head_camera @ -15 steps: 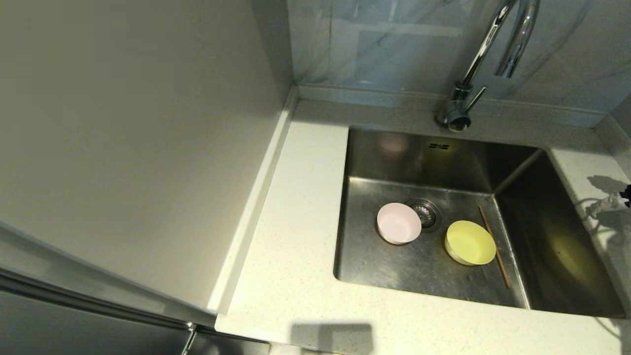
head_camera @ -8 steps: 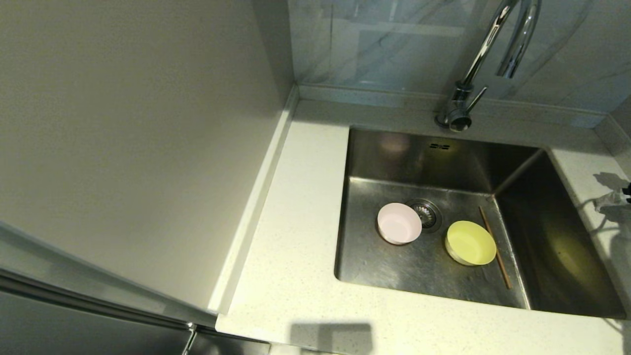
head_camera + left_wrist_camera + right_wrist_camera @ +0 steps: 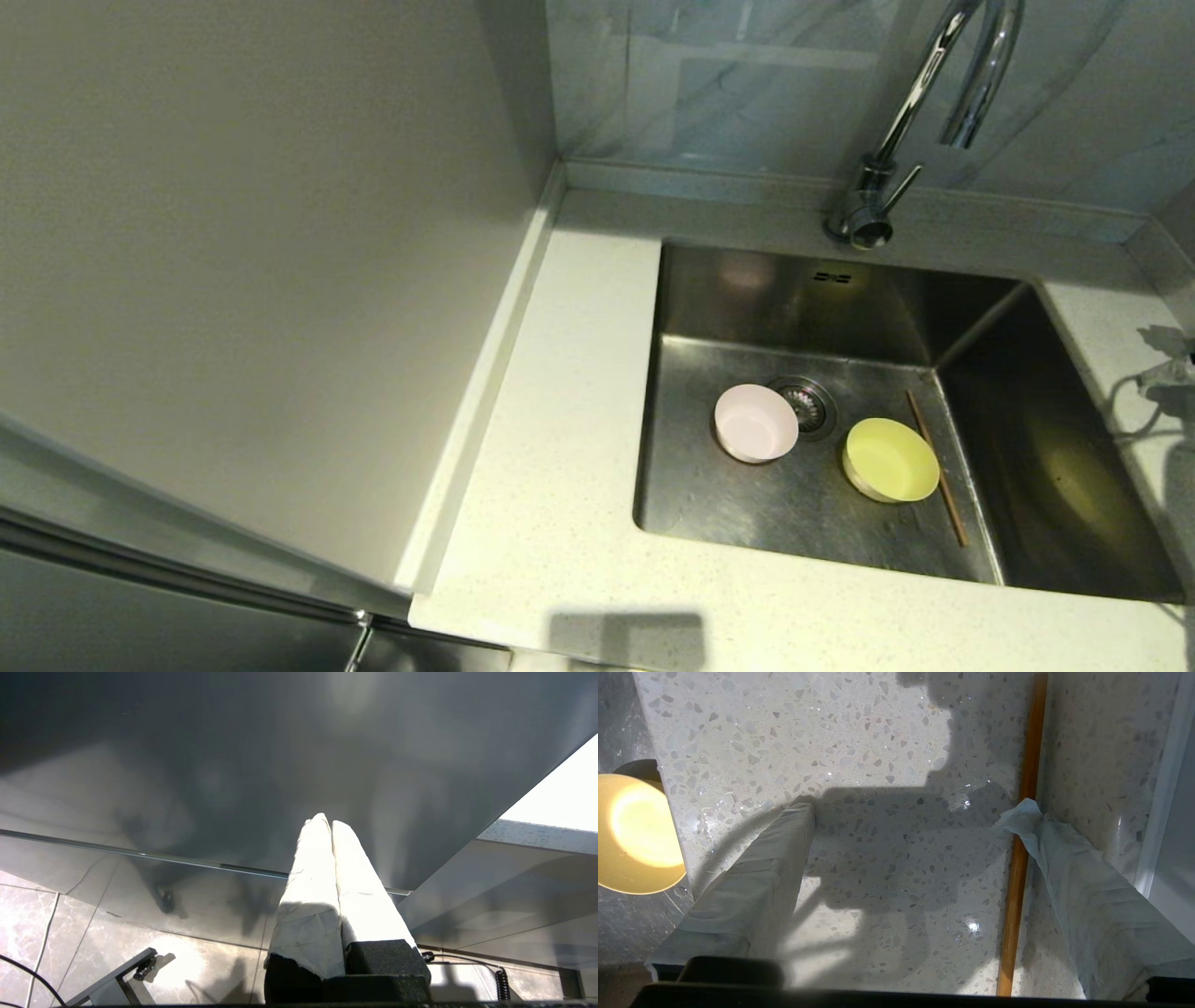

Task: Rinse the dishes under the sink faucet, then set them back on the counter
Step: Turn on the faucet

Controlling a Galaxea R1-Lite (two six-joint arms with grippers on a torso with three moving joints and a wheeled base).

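Right gripper: released, its two wrapped fingers spread wide above the speckled counter, holding nothing.
Chopstick on counter: a thin brown stick lying flat on the stone, running along just inside one finger and passing under that fingertip; whether the tip touches it cannot be told.
Yellow-green bowl: down in the sink, outside the other finger of the right gripper and beyond the counter edge; in the right wrist view it shows as a bright round rim.
Pink bowl: on the sink floor, beside the drain, farther from the right gripper than the yellow-green bowl.
Chopstick in sink: lies just beside the yellow-green bowl, on its side nearer the right gripper.
Sink: steel basin set in the counter.
Faucet: chrome gooseneck behind the sink, with no water seen running.
Left gripper: clenched, fingers pressed together with nothing between them, parked low by a dark cabinet front, away from the sink.
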